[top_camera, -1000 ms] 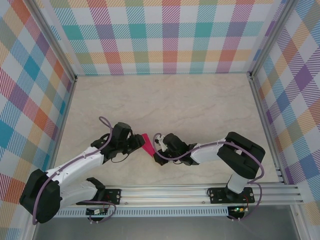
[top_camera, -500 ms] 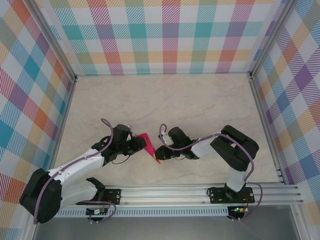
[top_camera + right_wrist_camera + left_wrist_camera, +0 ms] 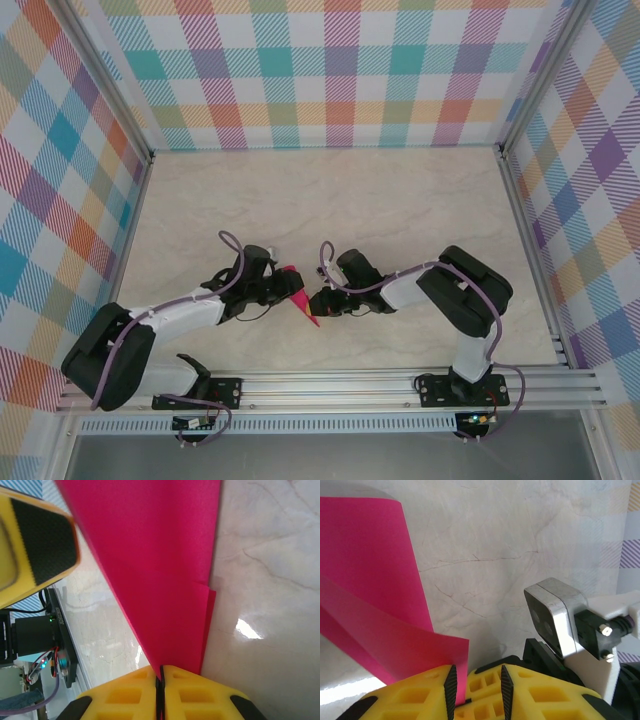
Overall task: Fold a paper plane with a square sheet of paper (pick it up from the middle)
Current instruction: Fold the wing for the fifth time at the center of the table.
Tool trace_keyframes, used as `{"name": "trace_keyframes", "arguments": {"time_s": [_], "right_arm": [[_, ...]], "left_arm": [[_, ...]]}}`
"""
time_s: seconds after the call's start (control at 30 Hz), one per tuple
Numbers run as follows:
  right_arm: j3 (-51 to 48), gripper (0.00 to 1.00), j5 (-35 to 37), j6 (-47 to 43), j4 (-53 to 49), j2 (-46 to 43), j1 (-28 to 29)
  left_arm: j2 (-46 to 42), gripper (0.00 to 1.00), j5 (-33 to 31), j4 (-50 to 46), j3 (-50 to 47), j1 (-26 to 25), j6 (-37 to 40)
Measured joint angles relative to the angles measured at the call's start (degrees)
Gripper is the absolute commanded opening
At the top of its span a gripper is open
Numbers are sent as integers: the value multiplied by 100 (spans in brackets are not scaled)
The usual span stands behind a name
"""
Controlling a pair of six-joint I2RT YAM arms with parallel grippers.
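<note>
The magenta sheet of paper (image 3: 299, 297) is folded into a narrow pointed shape and hangs just above the table between the two grippers. My right gripper (image 3: 161, 669) is shut on its lower end, and folded layers (image 3: 160, 570) fan out from the jaws. My left gripper (image 3: 477, 672) is open. A corner of the paper (image 3: 370, 580) dips between its pads, against the left pad (image 3: 450, 685). From above, the left gripper (image 3: 275, 290) sits left of the paper and the right gripper (image 3: 322, 300) right of it, facing each other.
The marble-patterned table (image 3: 330, 200) is walled by checked panels on three sides. An aluminium rail (image 3: 350, 385) carrying the arm bases runs along the near edge. The right wrist's camera housing (image 3: 555, 615) sits close in front of the left gripper.
The left arm has stretched low toward the paper and its jaws have narrowed around the paper's corner. The right gripper shifted slightly up and right early on, still holding the paper.
</note>
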Motion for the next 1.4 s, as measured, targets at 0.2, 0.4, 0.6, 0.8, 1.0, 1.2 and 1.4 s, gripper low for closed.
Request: {"name": "trace_keyframes", "arguments": {"time_s": [0.2, 0.4, 0.6, 0.8, 1.0, 1.2, 1.4], "right_arm": [[31, 16, -59, 129, 0, 11, -4], [151, 18, -52, 251, -214, 11, -4], [234, 9, 72, 319, -479, 11, -4], [267, 6, 105, 496, -616, 11, -7], [267, 6, 66, 883, -616, 20, -33], [269, 6, -57, 1207, -527, 92, -50], [286, 6, -61, 1325, -535, 101, -55]], "left_arm": [[459, 28, -20, 245, 0, 0, 96], [673, 27, -68, 297, 0, 0, 111], [673, 29, -144, 299, -2, 0, 133], [623, 33, -157, 258, -2, 0, 203], [98, 38, -175, 131, -2, 0, 258], [-542, 40, -221, 52, -81, 4, 258], [-389, 40, -210, 90, -133, 4, 258]]}}
